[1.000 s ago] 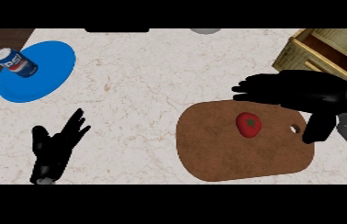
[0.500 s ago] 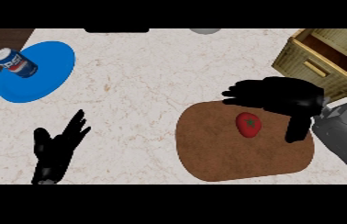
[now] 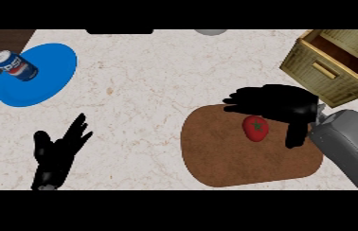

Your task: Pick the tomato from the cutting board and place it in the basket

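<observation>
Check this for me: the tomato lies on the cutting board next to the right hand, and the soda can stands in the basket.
The head view shows the soda can standing on the blue plate, not in the basket. The rest holds: the tomato lies on the cutting board next to the right hand.

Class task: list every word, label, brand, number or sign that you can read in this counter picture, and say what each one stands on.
Can on the blue plate: red, white and blue label, lettering too blurred to read.
Tomato, cutting board, basket: no text on them.
</observation>
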Controlling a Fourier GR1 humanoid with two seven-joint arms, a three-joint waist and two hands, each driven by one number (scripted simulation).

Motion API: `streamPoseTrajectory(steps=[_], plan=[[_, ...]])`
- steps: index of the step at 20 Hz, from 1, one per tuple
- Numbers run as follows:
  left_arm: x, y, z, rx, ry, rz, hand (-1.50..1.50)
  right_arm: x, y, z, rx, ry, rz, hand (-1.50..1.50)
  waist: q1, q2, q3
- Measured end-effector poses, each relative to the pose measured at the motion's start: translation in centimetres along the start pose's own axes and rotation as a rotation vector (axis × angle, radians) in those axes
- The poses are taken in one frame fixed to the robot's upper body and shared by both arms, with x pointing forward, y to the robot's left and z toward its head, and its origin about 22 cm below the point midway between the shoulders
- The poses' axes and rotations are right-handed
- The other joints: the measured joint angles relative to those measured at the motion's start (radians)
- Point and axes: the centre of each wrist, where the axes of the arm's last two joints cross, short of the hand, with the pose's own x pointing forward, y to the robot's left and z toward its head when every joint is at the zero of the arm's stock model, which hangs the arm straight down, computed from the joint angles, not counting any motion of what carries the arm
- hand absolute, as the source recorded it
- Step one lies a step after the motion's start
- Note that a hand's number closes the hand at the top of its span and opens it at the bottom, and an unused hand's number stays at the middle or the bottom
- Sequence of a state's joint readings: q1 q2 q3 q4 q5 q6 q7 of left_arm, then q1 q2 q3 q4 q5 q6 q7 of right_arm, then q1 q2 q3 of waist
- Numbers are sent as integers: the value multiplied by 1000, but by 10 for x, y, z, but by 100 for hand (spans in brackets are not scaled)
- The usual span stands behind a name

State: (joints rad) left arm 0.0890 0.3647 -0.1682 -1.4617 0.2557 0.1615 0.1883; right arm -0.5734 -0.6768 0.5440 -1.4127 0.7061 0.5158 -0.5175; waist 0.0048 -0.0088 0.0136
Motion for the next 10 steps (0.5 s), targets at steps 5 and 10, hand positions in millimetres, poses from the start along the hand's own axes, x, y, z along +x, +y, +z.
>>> streamPoseTrajectory(steps=[5, 10], plan=[[1, -1, 1, -2, -1, -2, 0, -2, 12, -3, 47, 39, 38, -150, 0, 0, 0], [-2, -3, 0, -1, 2, -9, 0, -2, 18, -13, 77, 61, 49, -150, 0, -1, 2]])
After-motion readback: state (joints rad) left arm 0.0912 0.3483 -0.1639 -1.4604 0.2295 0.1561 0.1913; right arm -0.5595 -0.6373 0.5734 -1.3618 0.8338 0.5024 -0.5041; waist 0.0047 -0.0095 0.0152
